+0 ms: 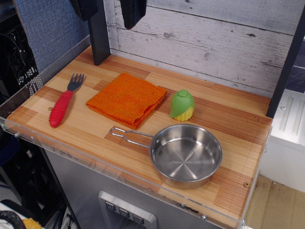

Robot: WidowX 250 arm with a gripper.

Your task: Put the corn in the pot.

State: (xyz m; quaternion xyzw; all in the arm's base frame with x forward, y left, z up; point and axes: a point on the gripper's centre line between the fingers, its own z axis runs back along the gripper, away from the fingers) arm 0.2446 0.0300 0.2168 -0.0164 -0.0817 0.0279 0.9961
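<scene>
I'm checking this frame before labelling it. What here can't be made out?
- Gripper: cut off by the top edge; open or shut is unclear.
- Corn: its far side faces away from the camera.
- Pot: its underside is hidden against the table.

Corn (182, 105) stands open from above; orange cloth (127, 98) crowds its left, pot (187, 155) sits near, bare worktop (224, 114) right.

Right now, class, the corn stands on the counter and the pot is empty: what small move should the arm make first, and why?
Probably bring the tool down and rightward over the corn. It hangs high at the back wall, nowhere near the corn, which stands upright and free just behind the pot.
</scene>
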